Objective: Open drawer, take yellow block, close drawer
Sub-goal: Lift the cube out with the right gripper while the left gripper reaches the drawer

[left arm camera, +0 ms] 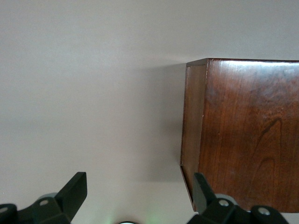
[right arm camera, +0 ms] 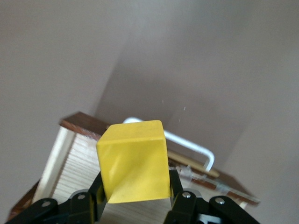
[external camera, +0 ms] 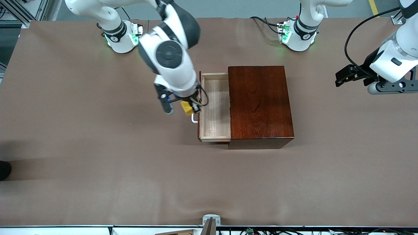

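1. while reaching in from its base at the top of the front view, right arm bent down over the drawer front, with the right gripper (external camera: 183, 105) up in the air over the front edge of the drawer (external camera: 214, 107) and its white handle (external camera: 194, 118); fingers clamped on the yellow block (external camera: 187, 107).
2. parked out at the left arm's end of the table: left arm waiting, left gripper (external camera: 341, 78) high over the brown table cover (external camera: 98, 147), well apart from the box (external camera: 259, 104), fingers (left arm camera: 74, 189) spread wide with nothing between them.
3. drawer pulled out toward the right arm's end of the table, pale wood floor showing.
4. hidden or cut off: most of the handle under the right wrist in the front view, only its nearer end peeking out; right fingertips largely covered by the block in the right wrist view (right arm camera: 133, 161); drawer floor (right arm camera: 70, 172) partly blocked by the cube there.
5. seen from the left wrist: only a corner and side of the reddish-brown box (left arm camera: 243, 135), drawer out of sight.
6. block squeezed between the two black fingers (right arm camera: 180, 186), tilted, lifted clear of the drawer, just above the handle (right arm camera: 196, 148) and the drawer's front panel.
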`<state>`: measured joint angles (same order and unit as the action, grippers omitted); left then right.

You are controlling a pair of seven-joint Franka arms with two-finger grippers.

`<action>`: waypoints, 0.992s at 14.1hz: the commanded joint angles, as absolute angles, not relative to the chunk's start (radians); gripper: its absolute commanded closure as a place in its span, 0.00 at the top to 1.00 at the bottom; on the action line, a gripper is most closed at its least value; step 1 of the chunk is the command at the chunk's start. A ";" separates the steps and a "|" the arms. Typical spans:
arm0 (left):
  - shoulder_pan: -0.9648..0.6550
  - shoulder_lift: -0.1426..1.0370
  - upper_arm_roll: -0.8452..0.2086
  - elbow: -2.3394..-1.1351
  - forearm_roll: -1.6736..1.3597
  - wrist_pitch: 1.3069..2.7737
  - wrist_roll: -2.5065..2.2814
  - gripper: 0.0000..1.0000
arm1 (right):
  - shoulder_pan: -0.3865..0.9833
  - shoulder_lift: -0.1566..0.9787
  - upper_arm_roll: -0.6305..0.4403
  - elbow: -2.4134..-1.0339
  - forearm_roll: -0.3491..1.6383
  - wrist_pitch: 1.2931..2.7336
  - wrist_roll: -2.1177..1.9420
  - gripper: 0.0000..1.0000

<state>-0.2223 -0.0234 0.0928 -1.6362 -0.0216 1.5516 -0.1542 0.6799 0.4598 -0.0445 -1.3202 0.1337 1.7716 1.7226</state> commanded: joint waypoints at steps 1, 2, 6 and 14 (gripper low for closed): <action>-0.230 -0.028 0.081 -1.644 -0.008 1.566 -0.176 1.00 | 0.594 0.387 -0.029 -1.331 0.137 1.677 1.549 0.00; -0.230 -0.026 0.069 -1.640 -0.008 1.566 -0.198 1.00 | 0.560 0.368 -0.029 -1.333 0.137 1.639 1.476 0.00; -0.242 0.076 -0.087 -1.542 -0.008 1.566 -0.328 1.00 | 0.425 0.316 -0.031 -1.344 0.137 1.502 1.156 0.00; -0.506 0.451 -0.241 -1.275 -0.003 1.831 -0.993 1.00 | 0.181 0.258 -0.032 -1.439 0.135 1.436 0.628 0.00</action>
